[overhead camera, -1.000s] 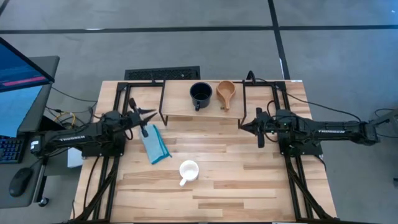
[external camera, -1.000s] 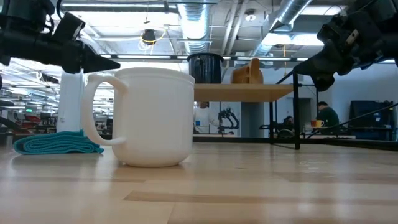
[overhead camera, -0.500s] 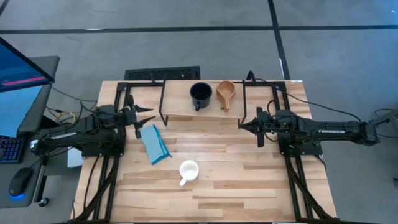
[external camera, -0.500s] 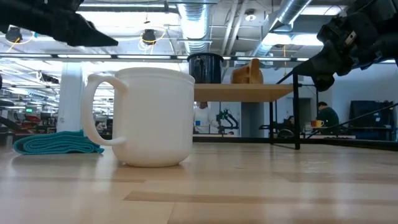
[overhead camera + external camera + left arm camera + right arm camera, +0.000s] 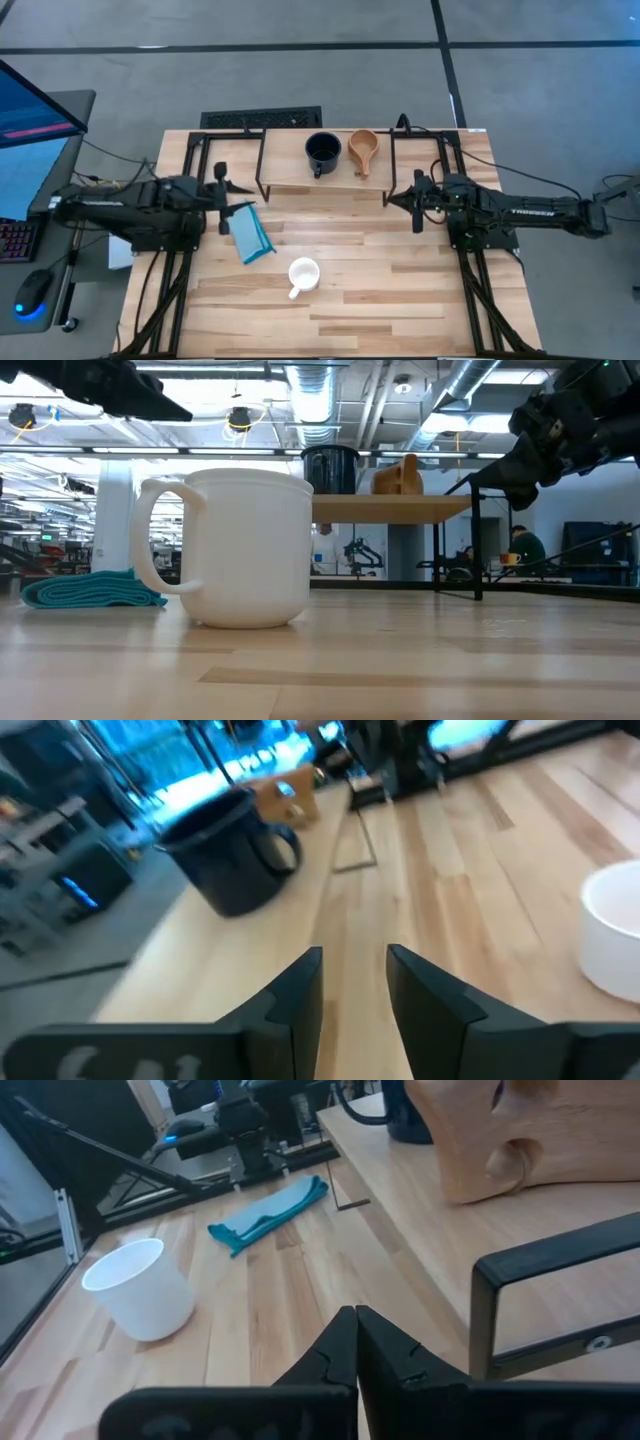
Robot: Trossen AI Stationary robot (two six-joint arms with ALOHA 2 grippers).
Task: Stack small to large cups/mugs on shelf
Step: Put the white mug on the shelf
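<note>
The black mug (image 5: 323, 152) and the small wooden cup (image 5: 362, 150) stand side by side on the shelf's plank (image 5: 295, 176), openings up. The white mug (image 5: 303, 275) stands upright on the tabletop in the near middle; it fills the low view (image 5: 240, 550). My left gripper (image 5: 236, 188) hovers at the table's left, above the far end of the blue cloth (image 5: 250, 232). It is open with nothing between its fingers (image 5: 300, 995). My right gripper (image 5: 391, 201) is shut and empty beside the shelf's right legs, fingers (image 5: 355, 1335) pointing toward the table's middle.
Black metal frames (image 5: 420, 150) run along the far corners and both sides of the table. The folded blue cloth lies flat between my left gripper and the white mug. Bare wood lies to the right of the white mug (image 5: 400, 280).
My left gripper has risen from just over the blue cloth's far end. It has tipped up to point nearly level. The cloth and the cups have stayed where they were.
</note>
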